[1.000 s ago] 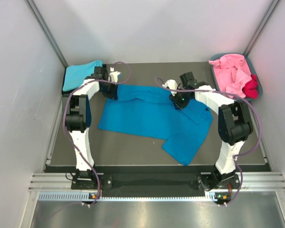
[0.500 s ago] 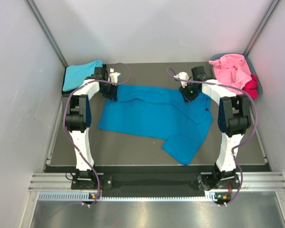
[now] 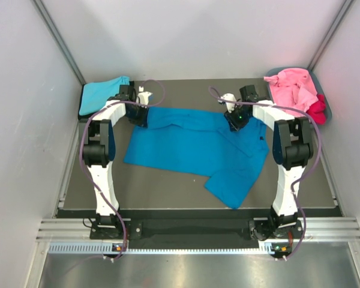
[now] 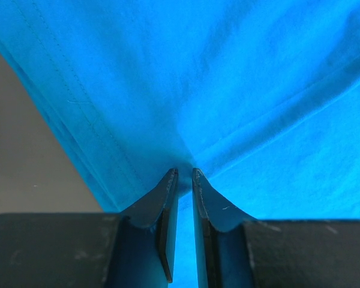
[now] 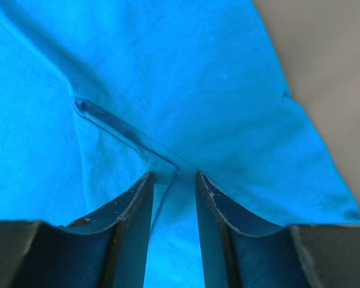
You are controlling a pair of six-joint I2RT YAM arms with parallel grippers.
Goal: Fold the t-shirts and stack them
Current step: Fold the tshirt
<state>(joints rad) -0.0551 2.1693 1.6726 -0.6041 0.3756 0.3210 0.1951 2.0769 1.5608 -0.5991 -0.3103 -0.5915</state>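
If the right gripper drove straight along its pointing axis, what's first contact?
The blue t-shirt: the right gripper points at a folded seam in the cloth, just ahead of its fingertips. It may even be touching; depth is unclear.

Seen from above, the fingertips of the left tool [image 4: 181, 174] and right tool [image 5: 174, 177] are hidden under their wrists. The right tool does not pinch the blue t-shirt [image 3: 186, 147] but only straddles a fold of it. At far right the crimson t-shirt [image 3: 317, 112] is mostly hidden behind the pink t-shirts [image 3: 290, 90], and at far left the left arm [image 3: 105, 117] covers the right end of the turquoise t-shirt [image 3: 99, 93].
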